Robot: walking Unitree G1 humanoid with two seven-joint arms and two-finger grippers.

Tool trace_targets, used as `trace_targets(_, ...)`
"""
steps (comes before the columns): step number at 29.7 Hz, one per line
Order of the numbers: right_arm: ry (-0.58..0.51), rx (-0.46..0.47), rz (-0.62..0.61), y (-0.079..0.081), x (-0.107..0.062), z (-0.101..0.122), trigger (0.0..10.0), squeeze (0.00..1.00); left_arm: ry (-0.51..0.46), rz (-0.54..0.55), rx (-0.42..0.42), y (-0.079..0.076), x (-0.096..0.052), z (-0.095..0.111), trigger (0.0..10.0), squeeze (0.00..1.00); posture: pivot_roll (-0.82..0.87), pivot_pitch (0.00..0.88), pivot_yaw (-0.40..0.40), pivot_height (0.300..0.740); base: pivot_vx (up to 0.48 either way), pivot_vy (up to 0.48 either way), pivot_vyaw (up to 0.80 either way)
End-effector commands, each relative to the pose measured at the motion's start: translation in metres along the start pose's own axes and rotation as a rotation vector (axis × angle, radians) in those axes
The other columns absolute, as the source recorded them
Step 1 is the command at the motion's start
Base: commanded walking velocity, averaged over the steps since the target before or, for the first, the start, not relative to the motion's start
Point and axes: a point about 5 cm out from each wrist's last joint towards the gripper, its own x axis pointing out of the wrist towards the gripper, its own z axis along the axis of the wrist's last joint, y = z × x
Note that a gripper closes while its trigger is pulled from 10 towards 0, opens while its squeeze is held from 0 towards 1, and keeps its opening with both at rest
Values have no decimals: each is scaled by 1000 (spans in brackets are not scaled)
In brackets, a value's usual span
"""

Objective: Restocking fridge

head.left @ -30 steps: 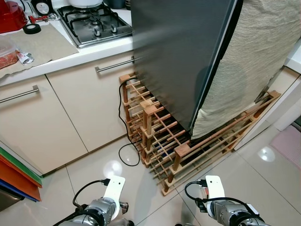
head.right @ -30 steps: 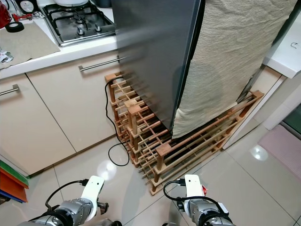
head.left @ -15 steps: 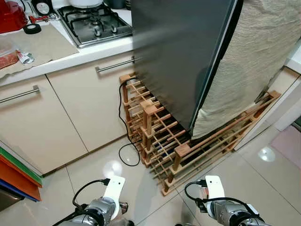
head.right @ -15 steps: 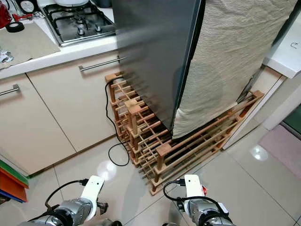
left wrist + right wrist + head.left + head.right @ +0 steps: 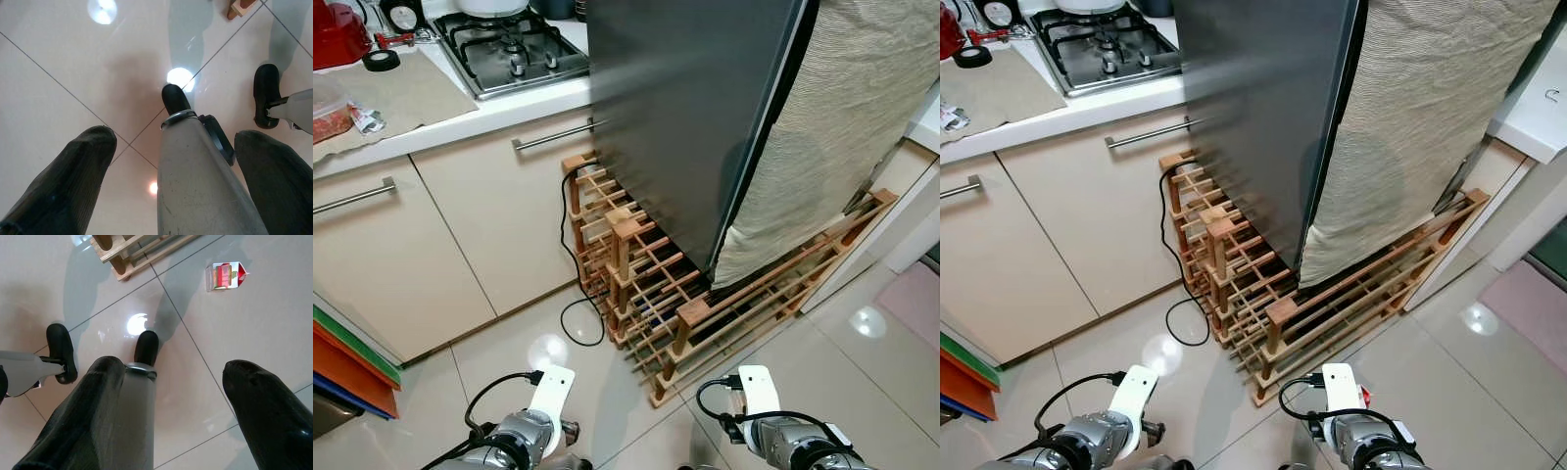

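Two wooden lattice racks (image 5: 675,284), glossy tiled floor (image 5: 234,328)

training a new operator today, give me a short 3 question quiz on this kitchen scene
1. True or false: the fridge door is shut.
2. What lies on the floor tiles in the right wrist view? A) a small red and white carton B) a spoon C) a sponge
3. Fill in: the wooden rack stands under the ____.

Key
1. True; a beige cloth hangs beside the door.
2. A. The right gripper hangs open above the tiles, apart from the carton; the left gripper hangs open too.
3. Fridge.
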Motion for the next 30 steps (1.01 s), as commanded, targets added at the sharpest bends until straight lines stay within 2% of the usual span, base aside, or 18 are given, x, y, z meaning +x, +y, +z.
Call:
trace_targets(1,-8,1,-10,-4,0,1,10000,0,-14,-1,9,0,0,5,10000,0,54,9,-11,740,0,0,0)
trace_targets(30,-7,-4,-3,-3,0,1,10000,0,-13,-7,12,0,-1,5,10000,0,53,19,-11,740,0,0,0)
